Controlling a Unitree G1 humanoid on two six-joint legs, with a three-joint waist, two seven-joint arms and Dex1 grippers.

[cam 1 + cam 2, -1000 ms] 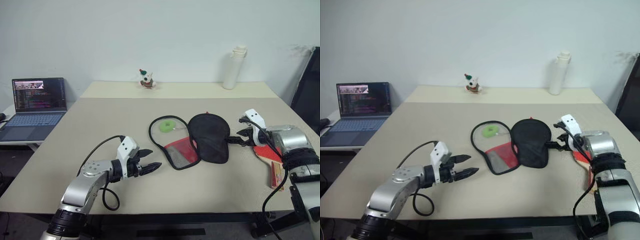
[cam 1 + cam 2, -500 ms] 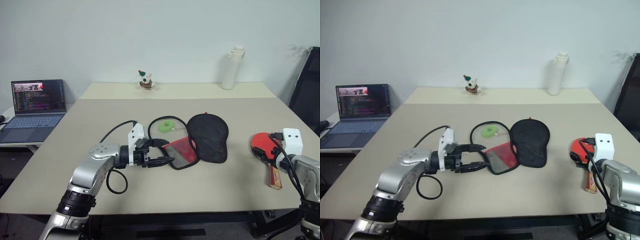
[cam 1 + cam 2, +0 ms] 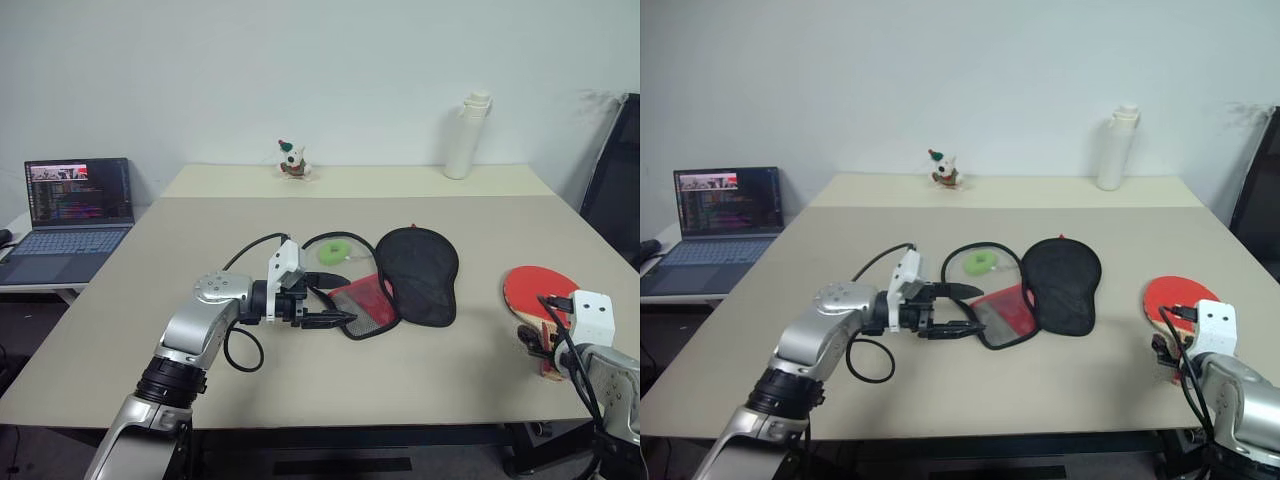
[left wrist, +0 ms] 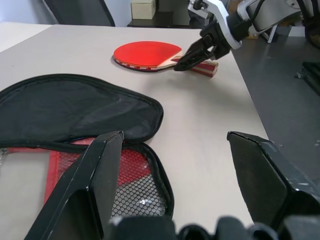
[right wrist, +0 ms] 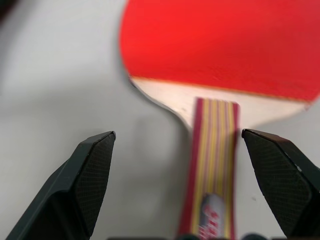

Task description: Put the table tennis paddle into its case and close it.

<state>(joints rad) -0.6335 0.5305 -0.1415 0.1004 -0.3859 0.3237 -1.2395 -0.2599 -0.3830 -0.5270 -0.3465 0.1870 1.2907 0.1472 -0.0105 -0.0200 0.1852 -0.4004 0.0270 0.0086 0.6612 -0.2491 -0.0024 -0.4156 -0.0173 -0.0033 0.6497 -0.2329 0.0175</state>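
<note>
The red paddle (image 3: 538,292) looks stiff and light; grab its wooden handle. The right claw (image 5: 185,165) is open over it. The left claw (image 3: 330,300) is open by the soft case (image 3: 415,272).

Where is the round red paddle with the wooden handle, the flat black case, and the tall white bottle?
round red paddle with the wooden handle (image 3: 538,291), left eye view, on the red rubber face.
flat black case (image 3: 420,270), left eye view, on the black fabric flap.
tall white bottle (image 3: 1118,150), right eye view, on its body.

Lighting bright, even, diffuse; shadows soft. Right wrist view blurred at close range on the paddle (image 5: 215,55). No glare.
</note>
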